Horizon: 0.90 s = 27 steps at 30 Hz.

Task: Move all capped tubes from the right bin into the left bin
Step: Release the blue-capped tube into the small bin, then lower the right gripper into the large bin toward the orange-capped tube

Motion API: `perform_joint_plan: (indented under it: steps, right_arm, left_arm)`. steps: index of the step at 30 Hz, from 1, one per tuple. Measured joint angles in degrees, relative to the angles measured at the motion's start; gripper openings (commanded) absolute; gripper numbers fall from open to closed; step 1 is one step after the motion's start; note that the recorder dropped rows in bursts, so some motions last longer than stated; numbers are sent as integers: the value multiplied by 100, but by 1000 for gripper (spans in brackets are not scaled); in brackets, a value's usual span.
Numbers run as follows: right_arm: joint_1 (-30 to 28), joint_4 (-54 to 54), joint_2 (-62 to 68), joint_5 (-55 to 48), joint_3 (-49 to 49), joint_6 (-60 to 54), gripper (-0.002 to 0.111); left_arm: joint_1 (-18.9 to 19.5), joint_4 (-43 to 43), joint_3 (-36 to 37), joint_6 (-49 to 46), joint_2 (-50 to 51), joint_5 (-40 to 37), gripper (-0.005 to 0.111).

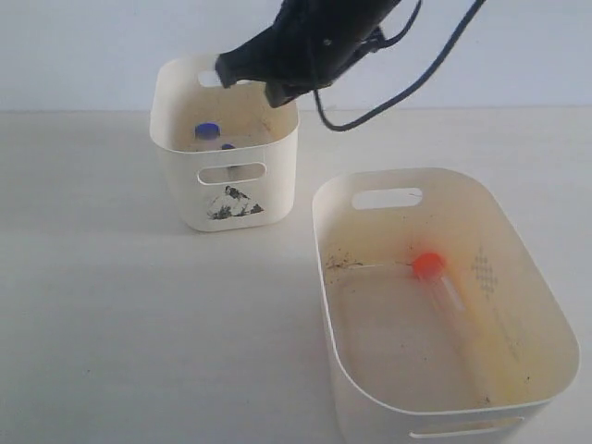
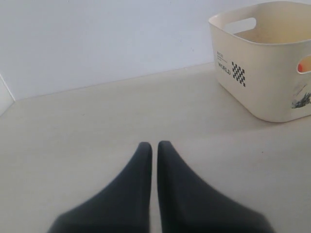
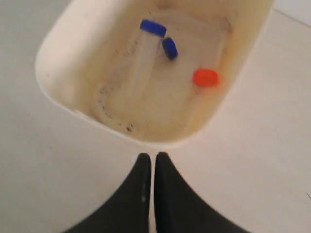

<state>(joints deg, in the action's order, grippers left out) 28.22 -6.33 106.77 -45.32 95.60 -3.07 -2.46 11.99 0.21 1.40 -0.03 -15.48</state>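
Three capped tubes [image 3: 153, 27] lie in the left bin [image 1: 185, 190] beneath the right gripper [image 3: 148, 156] — its fingers [image 3: 138, 194] pressed together, holding nothing — so the next move likely calls for reaching to the right bin [image 1: 370, 407], fingers spread, for the lone orange-red-capped tube [image 1: 437, 277].

Right bin [image 1: 546, 319] and left bin [image 1: 183, 196] are smooth plastic.

Two bins stand here: left bin [image 1: 180, 185], right bin [image 1: 462, 185]. Four capped tubes [image 1: 427, 265] lie inside: two blue-capped [image 3: 153, 27], two orange-red-capped [image 3: 205, 77].
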Motion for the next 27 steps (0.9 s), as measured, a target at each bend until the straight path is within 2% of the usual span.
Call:
perform_joint_plan:
  steps: [5, 10, 14, 19, 27]
  right_arm:
    - [-181, 588, -672, -1374, 10, 203, 0]
    - [-267, 769, -1224, -2276, 10, 249, 0]
    - [-267, 855, -1416, -2393, -99, 307, 0]
    - [-267, 855, -1456, -2430, -743, 634, 0]
    - [-276, 917, -1445, -2466, -1818, 1857, 0]
  left_arm:
    - [0, 0, 0, 0, 0, 0, 4]
    - [0, 0, 0, 0, 0, 0, 4]
    - [0, 0, 0, 0, 0, 0, 4]
    - [0, 0, 0, 0, 0, 0, 4]
    - [0, 0, 0, 0, 0, 0, 4]
